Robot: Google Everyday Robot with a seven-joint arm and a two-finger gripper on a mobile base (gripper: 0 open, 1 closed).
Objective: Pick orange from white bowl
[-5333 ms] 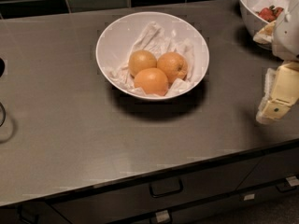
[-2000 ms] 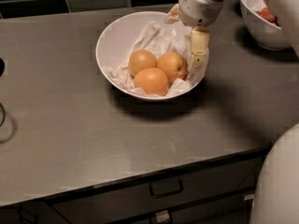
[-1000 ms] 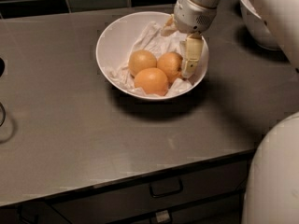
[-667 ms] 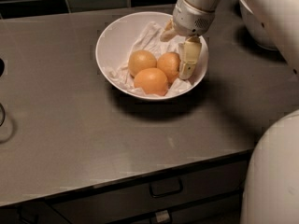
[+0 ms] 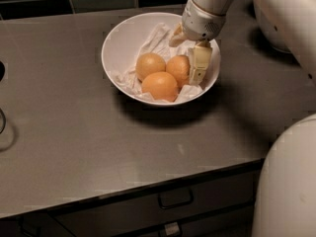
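Note:
The white bowl, lined with crumpled white paper, stands at the back middle of the grey counter and holds three oranges. The orange, deeper in colour, lies at the bowl's right side. A paler one lies to its left and a smooth bright one in front. My gripper reaches down into the bowl's right side from above. It is open. One finger stands against the orange's right side. The other finger is behind the orange over the paper.
A second white bowl stands at the back right, mostly hidden by my arm. My white body fills the lower right. The counter's front edge has drawers with handles below. A dark object sits at the left edge.
The gripper has moved from the counter's right edge to the bowl and come down into its right side, with a finger now beside the right orange. The oranges have not moved.

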